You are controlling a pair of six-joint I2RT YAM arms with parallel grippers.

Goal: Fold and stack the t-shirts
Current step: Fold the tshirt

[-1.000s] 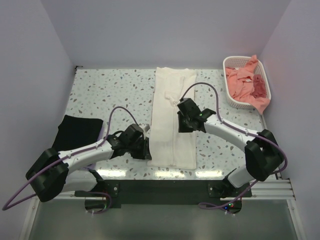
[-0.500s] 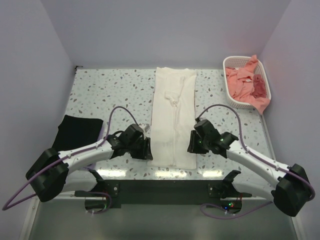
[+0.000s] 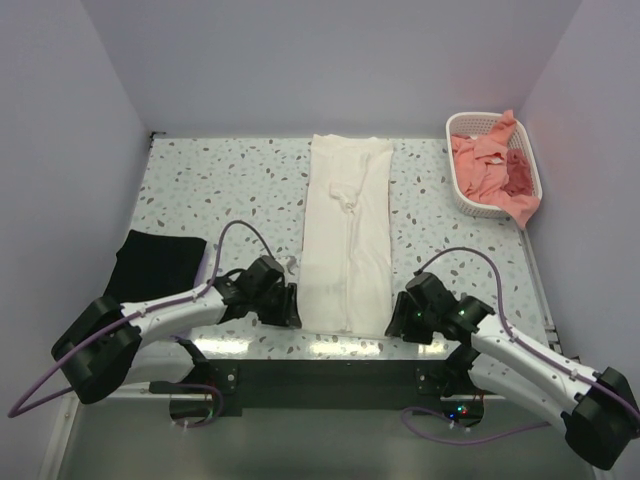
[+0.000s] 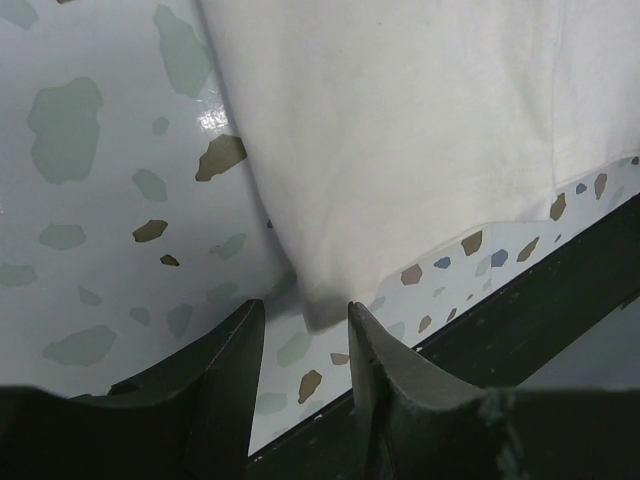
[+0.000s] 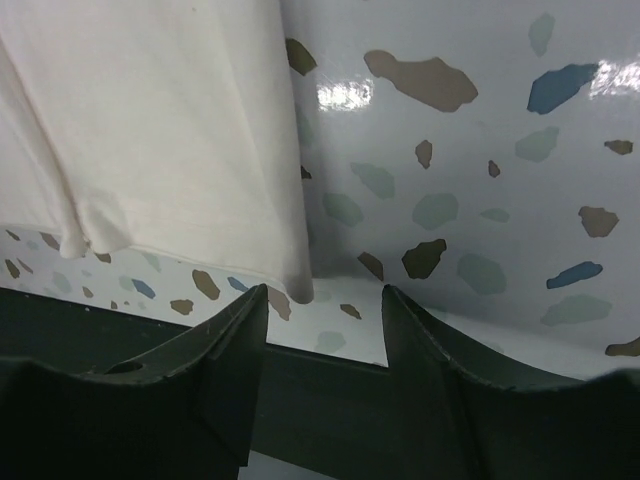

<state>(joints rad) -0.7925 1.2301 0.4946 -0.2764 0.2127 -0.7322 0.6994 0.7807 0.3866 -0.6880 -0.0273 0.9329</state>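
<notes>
The cream-white t-shirt [image 3: 348, 230] lies folded into a long narrow strip down the middle of the table, plain side up. My left gripper [image 3: 291, 306] is open at its near left corner; in the left wrist view the corner [image 4: 322, 305] sits between the open jaws [image 4: 305, 312]. My right gripper [image 3: 398, 322] is open at the near right corner; in the right wrist view the shirt's corner [image 5: 298, 285] lies just inside the left finger of the gripper [image 5: 325, 292]. A black t-shirt [image 3: 155, 263] lies at the left. Salmon-pink t-shirts [image 3: 490, 160] fill the basket. A strip of lavender cloth shows at the black t-shirt's right edge.
The white lattice basket [image 3: 455, 170] stands at the back right against the wall. The table's dark front edge [image 3: 330, 365] runs right under both grippers. Walls close in the left, back and right sides.
My right arm has drawn back from the middle of the cream shirt to its near right corner. My left gripper has shifted slightly toward the front edge. The shirt lies as before.
</notes>
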